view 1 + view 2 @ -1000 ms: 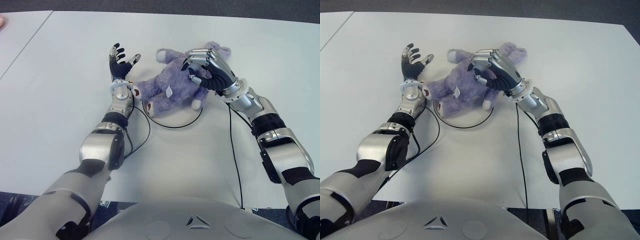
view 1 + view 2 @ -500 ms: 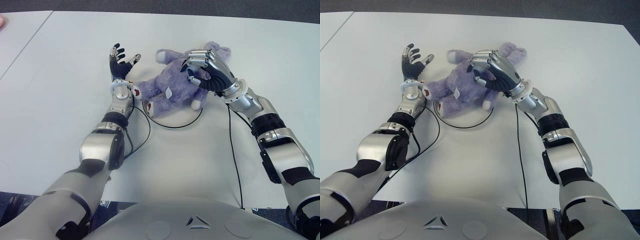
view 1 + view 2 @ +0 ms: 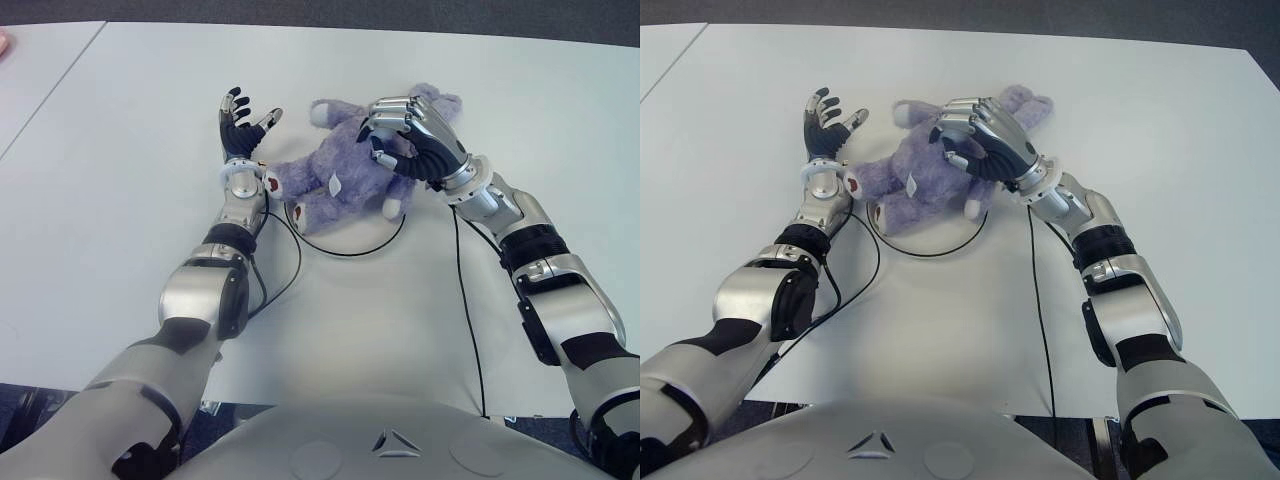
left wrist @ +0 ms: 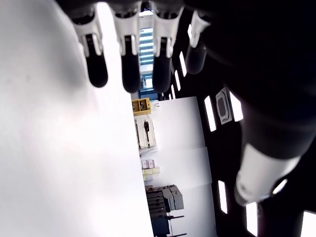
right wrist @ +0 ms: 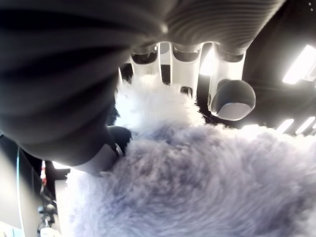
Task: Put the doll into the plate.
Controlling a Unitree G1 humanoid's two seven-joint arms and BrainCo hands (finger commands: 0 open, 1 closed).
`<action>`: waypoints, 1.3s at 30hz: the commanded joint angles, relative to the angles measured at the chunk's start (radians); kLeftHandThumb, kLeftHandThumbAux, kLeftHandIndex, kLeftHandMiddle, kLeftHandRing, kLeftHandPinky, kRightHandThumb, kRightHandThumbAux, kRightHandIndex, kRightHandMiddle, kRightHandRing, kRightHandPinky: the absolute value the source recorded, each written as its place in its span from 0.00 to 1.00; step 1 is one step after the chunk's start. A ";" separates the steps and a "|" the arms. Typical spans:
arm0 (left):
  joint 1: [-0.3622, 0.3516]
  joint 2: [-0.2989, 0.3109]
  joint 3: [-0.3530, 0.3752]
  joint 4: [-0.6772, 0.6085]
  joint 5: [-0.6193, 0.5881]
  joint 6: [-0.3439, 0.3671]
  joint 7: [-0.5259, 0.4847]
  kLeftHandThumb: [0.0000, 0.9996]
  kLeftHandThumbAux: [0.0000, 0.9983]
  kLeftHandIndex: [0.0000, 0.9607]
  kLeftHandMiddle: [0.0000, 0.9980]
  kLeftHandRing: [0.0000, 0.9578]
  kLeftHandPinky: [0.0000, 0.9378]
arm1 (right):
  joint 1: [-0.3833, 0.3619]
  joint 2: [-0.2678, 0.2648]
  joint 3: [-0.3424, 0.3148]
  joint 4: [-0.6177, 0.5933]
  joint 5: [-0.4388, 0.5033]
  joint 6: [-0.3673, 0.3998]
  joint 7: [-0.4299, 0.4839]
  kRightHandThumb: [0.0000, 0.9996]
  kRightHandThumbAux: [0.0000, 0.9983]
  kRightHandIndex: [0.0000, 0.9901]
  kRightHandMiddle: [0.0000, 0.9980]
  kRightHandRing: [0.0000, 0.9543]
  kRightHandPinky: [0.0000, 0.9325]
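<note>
The purple doll (image 3: pixel 345 170) lies on the plate (image 3: pixel 372 245) (only its thin dark rim shows) on the white table (image 3: pixel 120 230). The right hand (image 3: pixel 412 140) curls over it, fingers on fur. The left hand (image 3: pixel 240 125), open and empty, shows left of it.

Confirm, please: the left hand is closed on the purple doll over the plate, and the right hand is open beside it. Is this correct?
Not quite: the hands are swapped. The eye views show the right hand closed on the purple doll over the plate, and the left hand open beside it, on its left.
</note>
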 commanded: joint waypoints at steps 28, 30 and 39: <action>0.283 -0.102 0.016 0.182 -0.014 0.164 -0.051 0.00 0.82 0.16 0.21 0.19 0.21 | -0.052 0.103 -0.005 -0.141 0.098 0.054 0.169 0.71 0.72 0.44 0.87 0.92 0.94; 0.283 -0.103 0.018 0.181 -0.016 0.164 -0.052 0.00 0.83 0.16 0.22 0.19 0.21 | -0.054 0.107 -0.006 -0.143 0.102 0.055 0.174 0.71 0.72 0.44 0.87 0.92 0.94; 0.285 -0.103 0.027 0.183 -0.021 0.172 -0.045 0.00 0.83 0.16 0.21 0.19 0.21 | -0.061 0.122 -0.001 -0.157 0.124 0.062 0.212 0.72 0.72 0.44 0.87 0.92 0.95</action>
